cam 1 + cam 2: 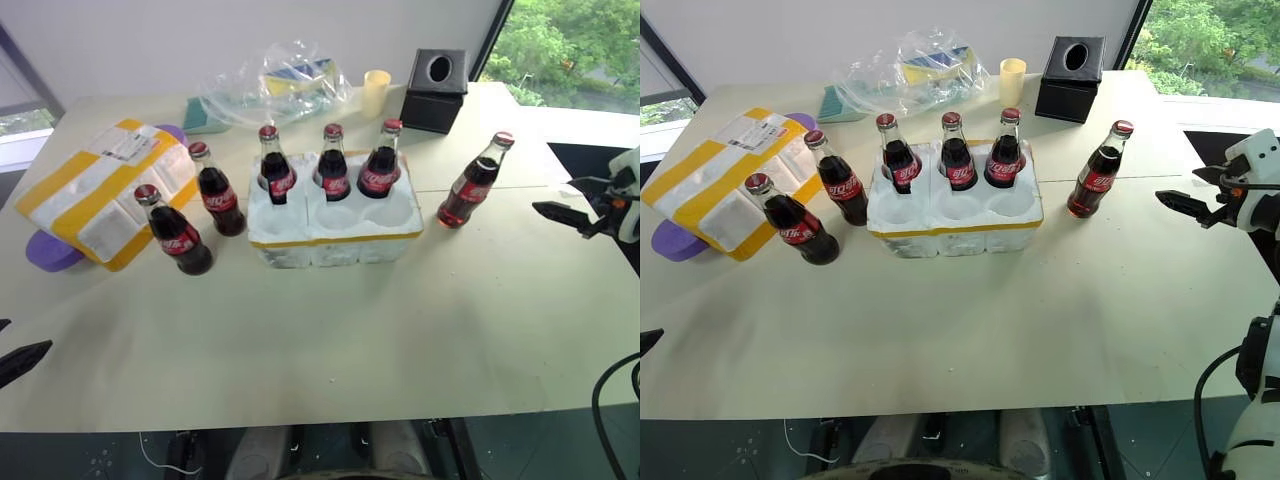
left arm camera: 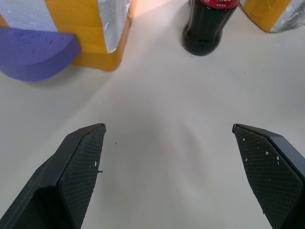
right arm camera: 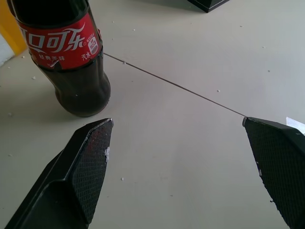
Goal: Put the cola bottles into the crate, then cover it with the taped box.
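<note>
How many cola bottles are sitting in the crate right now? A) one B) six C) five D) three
D: three bottles stand in the back row of the crate; the other three stand on the table, two to its left and one to its right.

This looks like a test room for robots, not a home. A big, plain, pale tabletop [image 1: 480,330] stands by a bare white wall [image 1: 250,40]. It is made of two boards pushed together, and a thin line shows where they meet. Large windows [image 1: 1210,45] with dark frames sit at both sides, and green trees grow outside. The things on the tabletop look laid out for practice: cola bottles [image 1: 472,184], a white foam crate [image 1: 335,225], a taped box [image 1: 100,190], a black cube [image 1: 436,90] with a round hole, a clear plastic bag [image 1: 275,85] and a purple foam piece [image 1: 48,250]. Loose black cables [image 1: 610,400] hang beside the tabletop.
</note>
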Controlling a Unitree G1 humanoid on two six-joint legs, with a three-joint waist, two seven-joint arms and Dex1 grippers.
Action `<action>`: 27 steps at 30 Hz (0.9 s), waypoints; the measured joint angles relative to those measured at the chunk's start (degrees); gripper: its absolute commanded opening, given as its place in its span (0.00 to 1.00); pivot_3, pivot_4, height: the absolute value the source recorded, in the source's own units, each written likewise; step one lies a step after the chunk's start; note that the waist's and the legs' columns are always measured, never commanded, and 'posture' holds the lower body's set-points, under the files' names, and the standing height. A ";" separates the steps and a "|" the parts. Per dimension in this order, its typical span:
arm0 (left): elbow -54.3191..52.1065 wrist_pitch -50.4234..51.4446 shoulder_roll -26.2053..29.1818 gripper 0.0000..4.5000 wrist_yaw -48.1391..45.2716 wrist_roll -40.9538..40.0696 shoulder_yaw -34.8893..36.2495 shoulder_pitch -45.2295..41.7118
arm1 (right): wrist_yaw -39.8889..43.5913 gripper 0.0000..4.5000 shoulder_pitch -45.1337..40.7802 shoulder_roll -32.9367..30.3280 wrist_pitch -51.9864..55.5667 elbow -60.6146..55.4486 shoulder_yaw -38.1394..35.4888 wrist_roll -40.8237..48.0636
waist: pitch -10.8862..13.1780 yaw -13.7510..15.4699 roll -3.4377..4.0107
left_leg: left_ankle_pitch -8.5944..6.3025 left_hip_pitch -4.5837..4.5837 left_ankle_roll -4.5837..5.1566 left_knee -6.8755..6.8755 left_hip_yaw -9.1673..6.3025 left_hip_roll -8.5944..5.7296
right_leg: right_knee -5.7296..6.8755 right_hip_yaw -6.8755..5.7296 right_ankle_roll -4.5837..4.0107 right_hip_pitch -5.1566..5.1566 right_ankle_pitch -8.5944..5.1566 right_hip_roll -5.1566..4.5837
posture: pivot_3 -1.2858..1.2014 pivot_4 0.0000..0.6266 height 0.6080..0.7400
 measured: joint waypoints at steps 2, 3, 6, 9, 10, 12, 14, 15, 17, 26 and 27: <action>0.00 -0.10 -0.22 0.99 0.28 0.05 -0.13 -0.45 | -0.07 1.00 0.00 0.10 -0.14 0.14 -0.01 0.00 | 0.00 0.00 0.00 | 0.00 0.00 0.00 0.00 0.00 0.00 | 0.01 0.00 0.00 0.00 0.00 0.00 | 0.52 0.24 1.00; 0.00 -0.19 -0.23 0.99 0.47 0.08 -0.15 -0.99 | -0.17 1.00 0.00 0.10 -0.20 0.21 -0.02 0.00 | 0.00 0.00 0.00 | 0.00 0.00 0.00 0.00 0.00 0.00 | 0.01 0.00 0.00 0.00 0.00 0.00 | 0.52 0.24 1.00; 0.74 -0.27 -0.21 0.99 1.92 0.33 -0.73 -3.72 | -0.64 1.00 0.01 0.18 -0.26 0.29 -0.30 0.07 | -0.01 0.04 0.02 | 0.01 0.01 -0.01 0.02 0.01 0.00 | 0.06 0.00 0.00 0.00 0.00 0.00 | 0.52 0.24 1.00; 1.90 -0.39 -0.19 0.99 2.73 1.04 -2.03 -5.03 | -1.02 1.00 0.20 0.18 -0.37 0.29 -0.48 0.10 | -0.01 0.01 0.02 | 0.01 0.01 -0.01 0.02 0.01 0.00 | 0.06 0.00 0.01 0.00 0.01 0.01 | 0.52 0.24 1.00; 2.21 -0.43 -0.19 0.99 2.91 1.07 -2.35 -5.63 | -1.12 1.00 0.32 0.18 -0.34 0.29 -0.53 0.12 | -0.01 0.01 0.02 | 0.01 0.01 -0.01 0.02 0.01 0.00 | 0.06 0.01 0.01 0.00 0.01 0.01 | 0.52 0.24 1.00; 2.67 -0.07 -0.14 0.99 3.28 0.77 -2.54 -7.58 | -0.88 1.00 0.36 0.18 0.47 0.40 -0.88 0.55 | -0.01 0.02 0.02 | 0.02 0.01 -0.01 0.02 0.01 0.00 | 0.07 0.01 0.01 0.00 0.01 0.01 | 0.52 0.24 1.00; 2.77 1.40 -0.09 0.99 3.75 -0.63 -2.55 -9.54 | -0.16 1.00 0.35 0.16 1.56 0.42 -1.64 1.17 | -0.01 0.05 0.02 | 0.02 0.02 -0.02 0.04 0.01 0.00 | 0.10 0.00 0.02 0.00 0.02 0.02 | 0.52 0.24 1.00; 2.57 2.46 -0.10 0.99 4.19 -1.72 -2.55 -10.57 | 0.28 1.00 0.34 0.09 2.36 0.41 -1.95 1.55 | 0.00 0.06 0.02 | 0.02 0.02 -0.02 0.06 0.01 0.00 | 0.11 0.01 0.02 0.00 0.02 0.02 | 0.52 0.24 1.00; 1.67 3.89 -0.10 0.99 4.95 -3.17 -2.55 -12.02 | 1.06 1.00 0.20 -0.11 3.79 0.39 -2.53 2.14 | -0.01 0.02 0.02 | 0.02 0.02 -0.02 0.07 0.01 0.00 | 0.11 0.01 0.03 0.00 0.03 0.02 | 0.52 0.24 1.00; -5.87 7.84 1.83 0.99 7.43 -8.60 -11.25 -21.83 | 19.03 1.00 8.27 -8.61 29.13 -29.20 -8.06 16.10 | 0.12 0.53 0.38 | 0.09 0.02 0.08 0.07 0.01 0.06 | 0.29 0.00 0.13 -0.05 0.08 0.03 | 0.52 0.24 1.00; -5.65 7.61 1.87 0.99 7.71 -8.40 -13.96 -23.67 | 19.81 1.00 11.96 -9.03 34.02 -36.13 -10.13 19.49 | 0.11 0.51 0.39 | 0.10 0.02 0.09 0.07 0.01 0.06 | 0.31 0.01 0.16 -0.04 0.10 0.03 | 0.52 0.24 1.00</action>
